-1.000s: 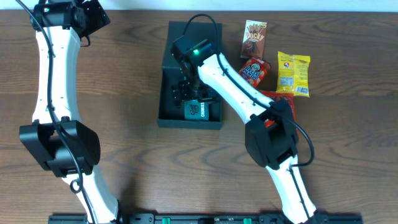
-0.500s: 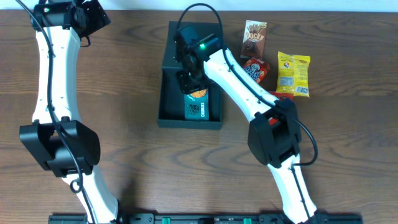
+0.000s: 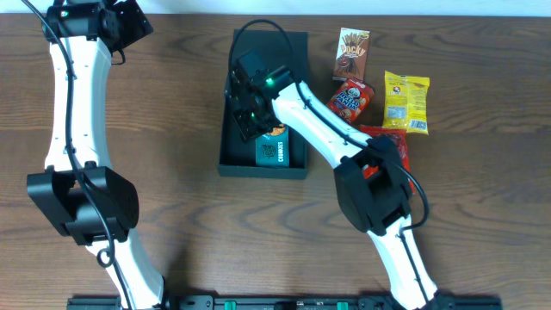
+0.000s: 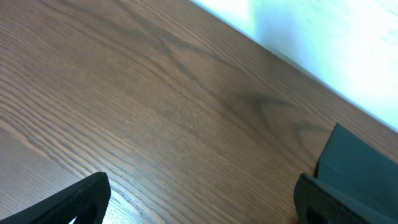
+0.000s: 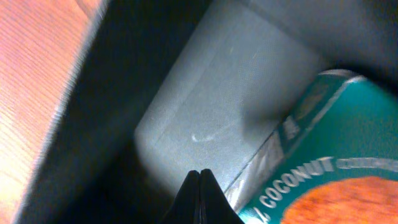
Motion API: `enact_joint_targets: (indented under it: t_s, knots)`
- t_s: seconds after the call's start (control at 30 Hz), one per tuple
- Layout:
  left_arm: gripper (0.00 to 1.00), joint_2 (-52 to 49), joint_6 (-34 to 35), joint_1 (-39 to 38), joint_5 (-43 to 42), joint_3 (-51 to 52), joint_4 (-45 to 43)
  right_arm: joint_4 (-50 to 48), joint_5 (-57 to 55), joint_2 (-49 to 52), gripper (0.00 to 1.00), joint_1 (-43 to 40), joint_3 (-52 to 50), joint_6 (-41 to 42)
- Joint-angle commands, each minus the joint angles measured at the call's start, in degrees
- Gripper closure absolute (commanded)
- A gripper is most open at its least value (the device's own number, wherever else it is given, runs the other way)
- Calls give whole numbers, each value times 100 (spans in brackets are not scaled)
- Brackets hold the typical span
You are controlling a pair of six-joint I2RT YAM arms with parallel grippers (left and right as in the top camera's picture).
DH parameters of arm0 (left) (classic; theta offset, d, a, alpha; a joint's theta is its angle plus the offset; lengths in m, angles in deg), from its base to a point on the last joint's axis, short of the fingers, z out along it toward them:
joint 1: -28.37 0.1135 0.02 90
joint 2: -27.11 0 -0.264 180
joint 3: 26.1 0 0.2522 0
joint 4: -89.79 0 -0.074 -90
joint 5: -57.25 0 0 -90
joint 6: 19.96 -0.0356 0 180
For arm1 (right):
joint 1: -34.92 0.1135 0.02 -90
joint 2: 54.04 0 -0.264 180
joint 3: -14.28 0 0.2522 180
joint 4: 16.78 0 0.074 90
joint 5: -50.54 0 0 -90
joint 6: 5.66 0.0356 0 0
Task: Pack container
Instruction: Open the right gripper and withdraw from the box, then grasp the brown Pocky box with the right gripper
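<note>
The container (image 3: 258, 170), a dark shallow box with its flap lid lying open at the far side, sits at the table's middle. A teal coconut cookie packet (image 3: 272, 150) lies flat inside it, near the front right. My right gripper (image 3: 247, 116) is down in the box's left half, shut and empty, just left of the packet. In the right wrist view its shut fingertips (image 5: 200, 177) hang over the bare container floor (image 5: 230, 93), with the cookie packet (image 5: 336, 162) beside them. My left gripper (image 3: 120, 21) is open at the far left corner, holding nothing.
Right of the box lie a brown Pocky box (image 3: 351, 53), a red snack packet (image 3: 351, 99), a yellow packet (image 3: 406, 102) and another red packet (image 3: 389, 138) partly under my right arm. The left wrist view shows wooden table (image 4: 155, 112) and a dark box corner (image 4: 360, 165).
My right gripper went from open to shut, empty. It moved from above the cookie packet toward the far side, then left within the box. The left arm stayed still.
</note>
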Motion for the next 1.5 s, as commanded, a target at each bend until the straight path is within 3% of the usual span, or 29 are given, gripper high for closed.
enact_joint_targets:
  t_s: [0.0, 0.47, 0.67, 0.87, 0.97, 1.07, 1.13, 1.17, 1.2, 1.47]
  knots:
    - [5, 2, -2, 24, 0, 11, 26, -20, -280, -11, 99, 61, -223, 46]
    - [5, 2, 0, 24, -2, 11, 118, 321, -1488, -11, 99, 55, -321, 437]
    - [5, 2, 0, 24, -2, 11, 140, 280, -1279, -48, 99, 52, -192, 254]
    - [5, 2, 0, 24, -2, 11, 144, 284, -566, -476, 97, -188, 951, -107]
    - [4, 2, 0, 24, -2, 11, 146, 103, -820, -785, 72, -546, 1432, -153]
    - [5, 2, 0, 24, -4, 11, 155, -374, -1174, -907, 64, -1088, 1554, -485]
    - [5, 2, 2, 22, -4, 11, 168, -723, -1189, -822, 33, -1550, 1545, -599]
    - [5, 2, 0, 24, -2, 11, 173, -879, -1187, -706, 13, -1808, 1545, -597]
    - [5, 2, 0, 24, -2, 11, 181, -1021, -1176, -518, 1, -2111, 1545, -546]
    - [5, 2, 2, 24, 0, 11, 186, -1222, -1150, 337, 1, -2883, 1545, -450]
